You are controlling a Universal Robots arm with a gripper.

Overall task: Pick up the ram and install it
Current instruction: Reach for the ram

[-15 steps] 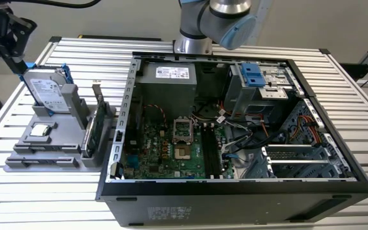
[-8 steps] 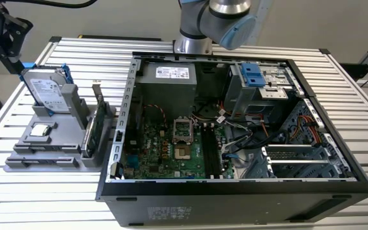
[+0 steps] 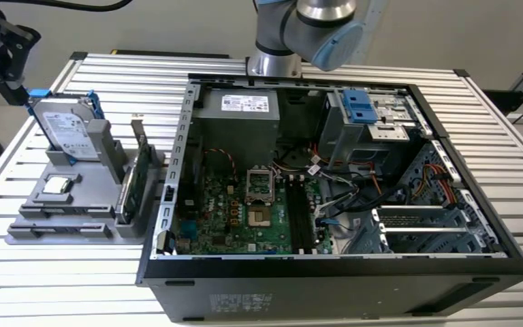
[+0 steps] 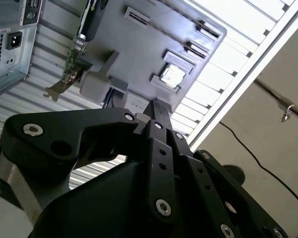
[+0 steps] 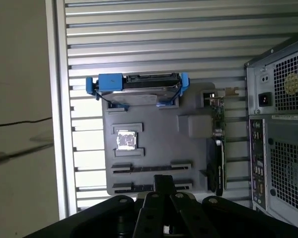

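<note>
Black hand (image 5: 164, 179), pressed together, hangs above the grey tray (image 5: 154, 139) in both wrist views. In the exterior view we see that tray at the case's (image 3: 334, 293) nine o'clock.

case (image 3: 334, 300) 1 | hard drive (image 3: 66, 129) 1 | circuit card (image 3: 131, 189) 1 | processor chip (image 3: 57, 184) 1 | tray (image 3: 57, 233) 1

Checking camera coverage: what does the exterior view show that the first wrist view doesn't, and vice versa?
Exterior view: the open case from inside, with the motherboard and black slots. First wrist view: the rear panel with its power socket. Both: the grey fixture holding the hard drive, the chip and the green card.
</note>
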